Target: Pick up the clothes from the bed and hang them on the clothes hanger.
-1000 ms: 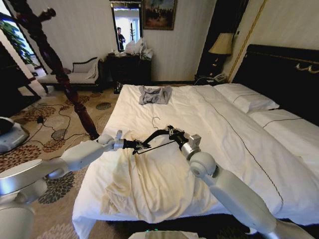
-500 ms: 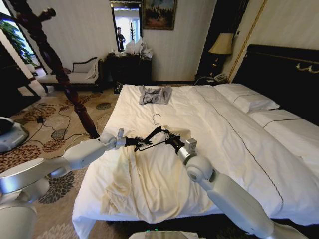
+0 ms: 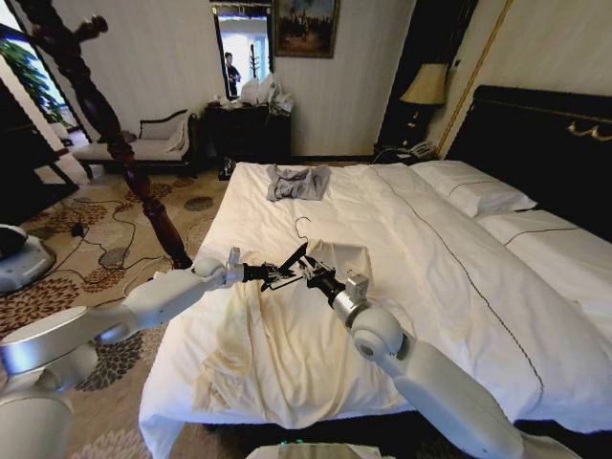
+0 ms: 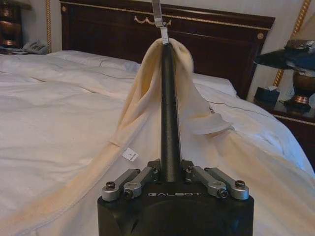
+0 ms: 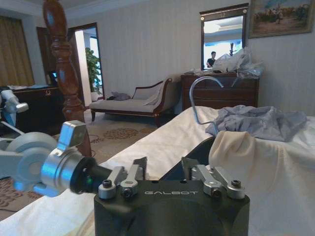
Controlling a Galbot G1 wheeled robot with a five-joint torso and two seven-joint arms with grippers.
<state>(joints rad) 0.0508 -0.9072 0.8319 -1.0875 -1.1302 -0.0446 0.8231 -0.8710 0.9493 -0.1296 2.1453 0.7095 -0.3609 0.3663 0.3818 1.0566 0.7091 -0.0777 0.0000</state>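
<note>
While the clothes hanger (image 3: 298, 265) is held up off the bed (image 3: 449, 258) between both arms, its long axis runs roughly across the robot's front, from the left end effector (image 3: 269, 275) toward the right end effector (image 3: 313, 274), rising toward the silver hook (image 3: 301, 228).

- Hanger: thin, dark, triangular. In the left wrist view one dark bar (image 4: 167, 113) runs straight away from the camera, out of the left end effector (image 4: 171, 173), whose fingers are closed on the bar's near end.
- Clothes (image 3: 277, 344): cream, robe-like. 1 shoulder is already draped over the far end of the hanger (image 4: 170, 64), just under the hook (image 4: 158, 17). The rest trails down onto the duvet toward the near left corner of the bed. A small white label (image 4: 130, 155) shows on the fabric.
- Right end effector: at the other side of the hanger, close against the draped cream cloth (image 5: 256, 162). From its own camera the fingers (image 5: 127, 178) sit either side of a dark bar, but I cannot tell whether they clamp it.
- Relation that matters: the undressed end of the hanger lies at the left end effector, and the loose bulk of the garment hangs below and to the robot's left of it. Judgement: the left arm is nearer the slack cloth, yet it is occupied holding the bar.
- Outward: a small grey garment (image 3: 297, 182) lies well apart, near the bed's far edge. White pillows (image 3: 473, 186) sit by the black headboard (image 3: 545, 134).
</note>
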